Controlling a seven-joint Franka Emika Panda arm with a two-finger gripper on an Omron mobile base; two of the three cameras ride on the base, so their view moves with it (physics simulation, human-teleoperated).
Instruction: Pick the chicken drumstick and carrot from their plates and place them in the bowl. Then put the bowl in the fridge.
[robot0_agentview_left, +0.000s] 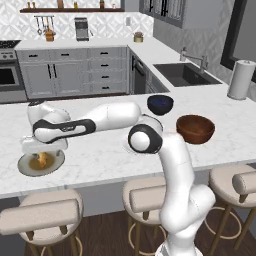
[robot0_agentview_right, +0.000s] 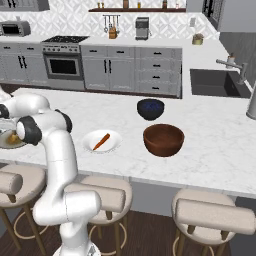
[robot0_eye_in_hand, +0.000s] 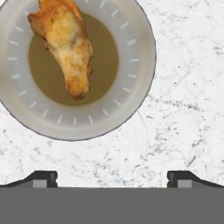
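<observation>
So the counter (robot0_agentview_left: 100, 165) is a big white marble island, and the arm (robot0_agentview_left: 115, 120) reaches across it far out to its own left, with the hand hanging right above the olive plate (robot0_agentview_left: 26, 168). From the hand view the gripper (robot0_eye_in_hand: 112, 178) has its two dark tips spread wide apart with nothing between them, just bare marble under them. That plate (robot0_eye_in_hand: 135, 65) sits ahead of the tips and off toward one side in that view, not centred between them. The drumstick (robot0_eye_in_hand: 65, 43) lies on the plate's brown middle, golden and lumpy, slanting across it, and the gripper isn't touching it. In the left base view the drumstick (robot0_agentview_left: 42, 160) peeks out directly below the hand.

Everything else is well off to the gripper's right along the counter. The brown bowl (robot0_agentview_right: 163, 140) is the farthest from it, sitting upright and empty. A smaller dark navy bowl (robot0_agentview_right: 150, 109) is just beyond the brown one, further from the stools. The white plate (robot0_agentview_right: 112, 145) sits between the hand and the brown bowl, and the carrot (robot0_agentview_right: 101, 141) lies slanted across its middle, a thin orange stick.
</observation>
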